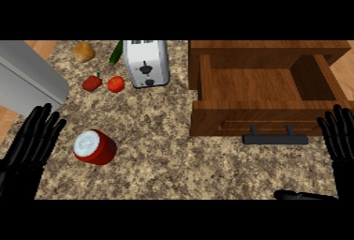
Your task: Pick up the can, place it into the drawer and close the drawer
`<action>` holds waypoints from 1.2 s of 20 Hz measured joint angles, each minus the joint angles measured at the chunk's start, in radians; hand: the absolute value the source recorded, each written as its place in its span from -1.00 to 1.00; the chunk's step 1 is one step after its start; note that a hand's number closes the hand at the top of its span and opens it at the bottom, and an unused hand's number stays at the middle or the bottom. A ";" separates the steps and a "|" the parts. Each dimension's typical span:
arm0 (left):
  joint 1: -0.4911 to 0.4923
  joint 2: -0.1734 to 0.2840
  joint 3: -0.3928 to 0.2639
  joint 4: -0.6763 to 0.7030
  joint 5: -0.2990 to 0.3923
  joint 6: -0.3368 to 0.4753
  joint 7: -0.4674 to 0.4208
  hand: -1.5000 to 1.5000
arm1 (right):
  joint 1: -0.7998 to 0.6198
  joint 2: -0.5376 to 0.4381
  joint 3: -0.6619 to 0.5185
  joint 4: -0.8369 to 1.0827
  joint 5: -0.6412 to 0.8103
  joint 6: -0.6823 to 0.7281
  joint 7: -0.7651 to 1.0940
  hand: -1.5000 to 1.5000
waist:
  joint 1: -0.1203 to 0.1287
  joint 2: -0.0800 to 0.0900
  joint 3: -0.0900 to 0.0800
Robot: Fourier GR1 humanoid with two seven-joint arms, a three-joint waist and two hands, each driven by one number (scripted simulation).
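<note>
Both hands, left [33, 140] and right [340, 136], rest open, empty. I note the can [95, 147] standing near the surface's left edge; rigid, light, roll-prone. Take its sides.

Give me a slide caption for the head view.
Red can standing on the counter, wooden drawer open, both hands open at the edges.

right hand [340, 136]: cut off by the right edge.
left hand [31, 140]: wrist runs off the left edge.
cucumber [116, 54]: partly hidden behind the toaster [146, 63].
grey appliance: cut off at left.
</note>
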 measured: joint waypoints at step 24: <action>-0.061 -0.033 0.098 0.351 -0.042 -0.034 -0.226 -1.00 | 0.041 -0.006 -0.113 0.007 -0.056 0.104 -0.043 -1.00 | -0.002 0.001 0.000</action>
